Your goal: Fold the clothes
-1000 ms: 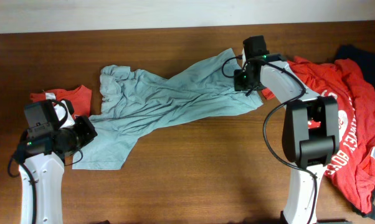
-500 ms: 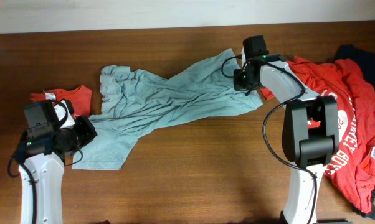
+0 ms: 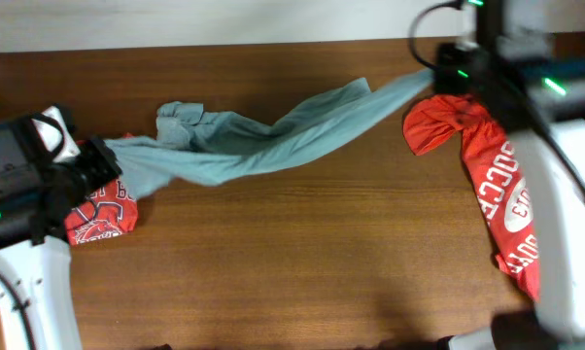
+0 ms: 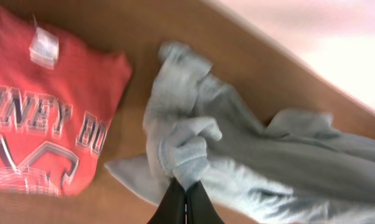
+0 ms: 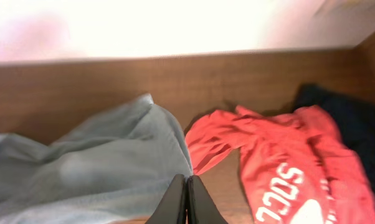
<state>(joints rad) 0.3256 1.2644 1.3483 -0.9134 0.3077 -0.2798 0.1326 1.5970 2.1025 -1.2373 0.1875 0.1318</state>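
The pale grey-blue cotton T-shirt [image 3: 273, 141] stretching across the middle of the overhead frame is coming across totally plain, no print at all. The flat red T-shirt [image 4: 44, 124] at the left of the left wrist frame is showing white outlined block lettering, plus a small white neck tag [image 4: 43, 42]. The crumpled red T-shirt [image 3: 487, 165] over at the right is carrying solid white lettering too. A dark navy garment [image 5: 362, 112] is peeking in at the right edge of the right wrist frame. The wooden table [image 3: 292, 272] is looking warm mid-brown with streaky grain.
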